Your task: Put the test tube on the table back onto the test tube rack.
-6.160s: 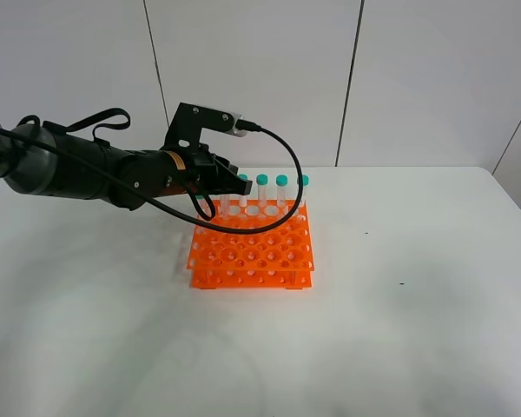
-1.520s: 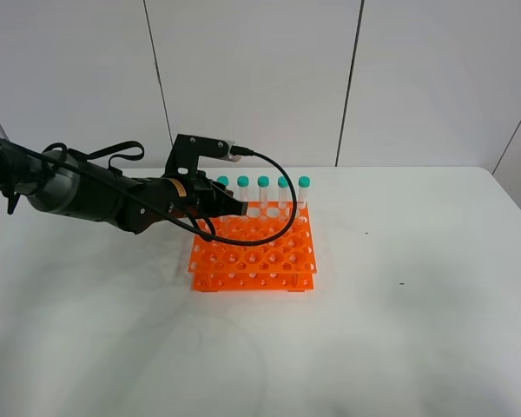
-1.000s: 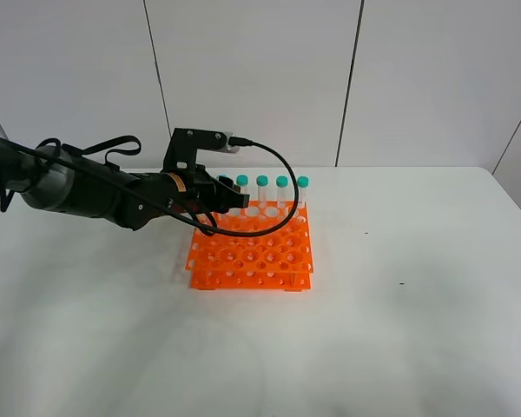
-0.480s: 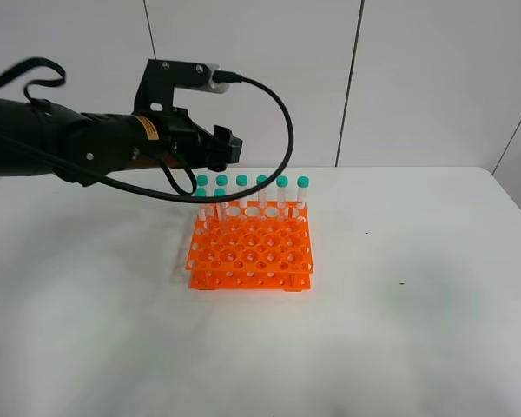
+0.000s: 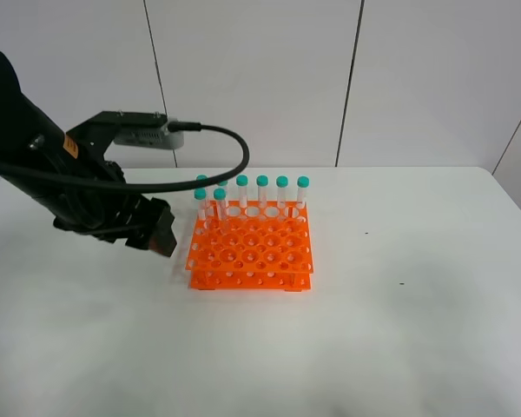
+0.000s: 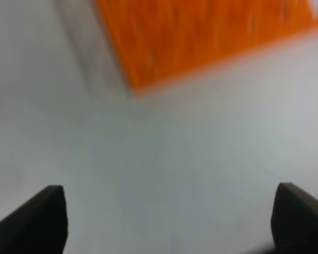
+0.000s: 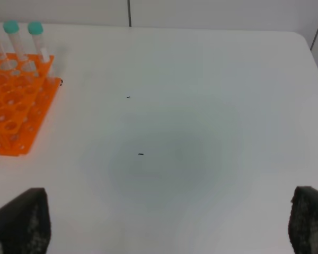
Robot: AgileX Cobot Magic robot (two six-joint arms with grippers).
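Observation:
The orange test tube rack [image 5: 260,252] stands mid-table on the white table [image 5: 399,339]. Several teal-capped tubes stand upright along its back row and back-left corner. They look alike, so I cannot tell which is the test tube; one is the second-row tube [image 5: 219,201]. No tube lies on the table. My left gripper [image 5: 161,236] hovers just left of the rack. In the blurred left wrist view the left gripper [image 6: 172,219] is wide open and empty, with the rack [image 6: 201,37] beyond. My right gripper [image 7: 164,222] is open and empty over bare table, with the rack [image 7: 16,116] off to one side.
A black cable [image 5: 239,152] arcs from the left wrist above the rack's back-left corner. Small dark specks [image 5: 401,283] mark the table right of the rack. White wall panels rise behind the table's far edge.
The left gripper opened, rose from the rack's back-left corner, then swung left and down beside the rack. The tubes stay standing in the rack. The right gripper has not changed.

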